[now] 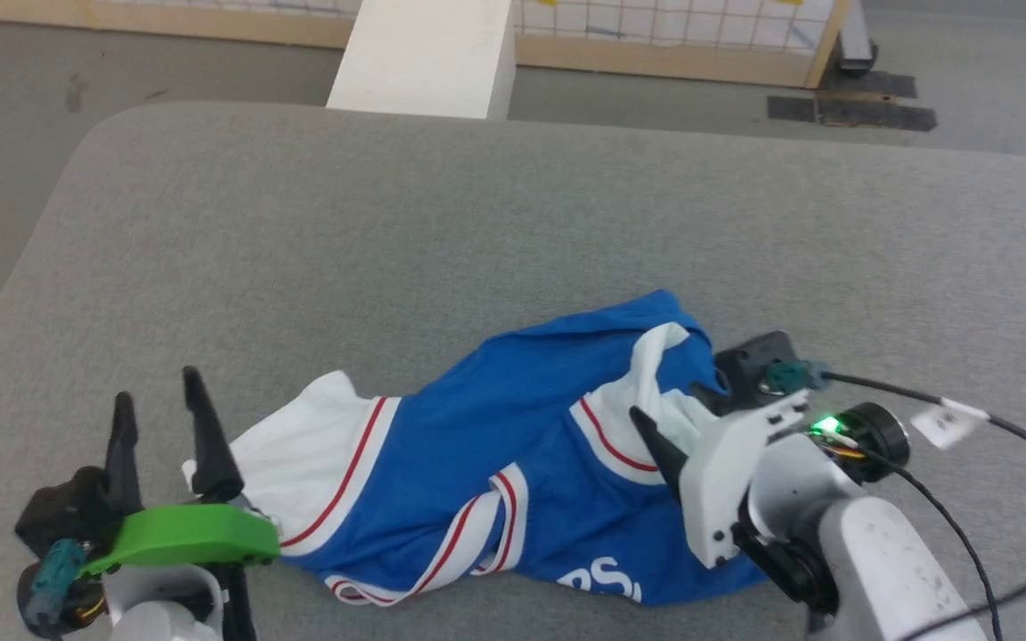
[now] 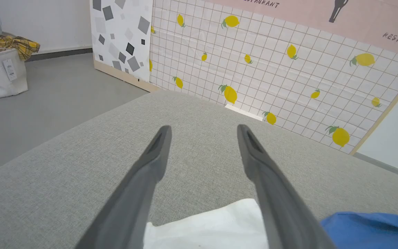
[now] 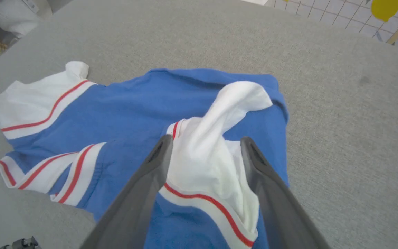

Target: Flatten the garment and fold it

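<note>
Straddling a bunched white sleeve [image 3: 233, 97] of the garment [image 3: 133, 103] — right pincer [image 3: 206, 141], spread wide; left pincer [image 2: 202, 129] likewise released, empty.

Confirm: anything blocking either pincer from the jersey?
Nothing visible. The open right pincer straddles a bunched white sleeve of the crumpled royal-blue jersey T-shirt. The open left pincer sits at the edge of its other white sleeve. The shirt already lies on the grey fabric-covered surface for flattening.
</note>
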